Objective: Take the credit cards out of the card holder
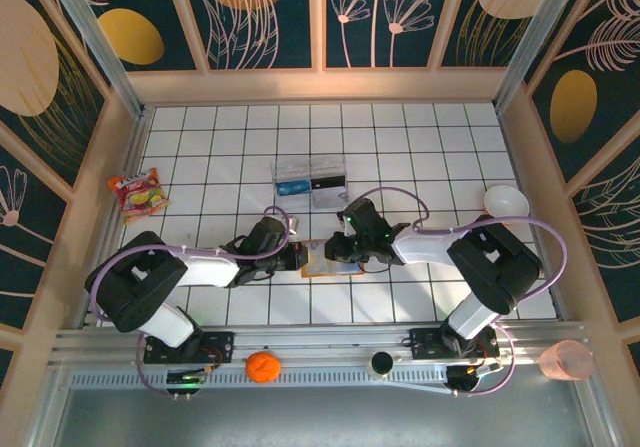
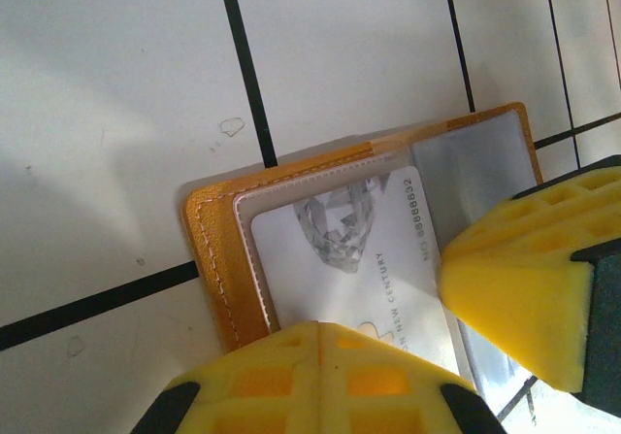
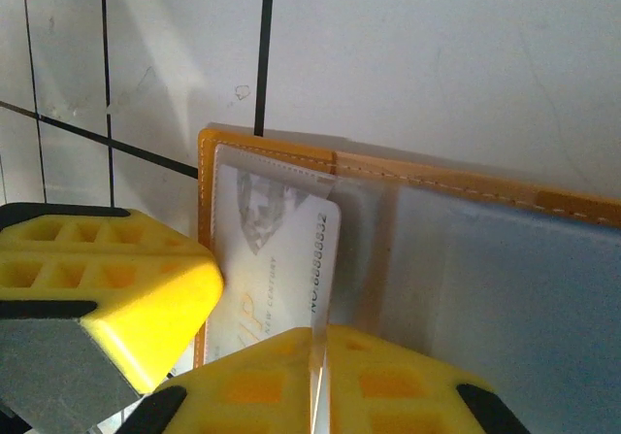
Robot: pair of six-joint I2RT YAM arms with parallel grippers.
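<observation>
Where the two arms meet in the top view, the left gripper [image 1: 298,258] and right gripper [image 1: 338,250] flank the open card holder [image 1: 322,266], both touching it. From the left wrist, the left pads are pressed together on the holder's near edge, with the credit card [image 2: 378,279] just ahead. From the right wrist, the right pads pinch that card's edge, and the holder spreads out beyond them.

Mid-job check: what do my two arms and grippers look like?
Left arm and right arm: black joints, white links, lavender cables looping alongside. Left gripper and right gripper: blocky yellow fingers with square recesses, on black mounts.
</observation>
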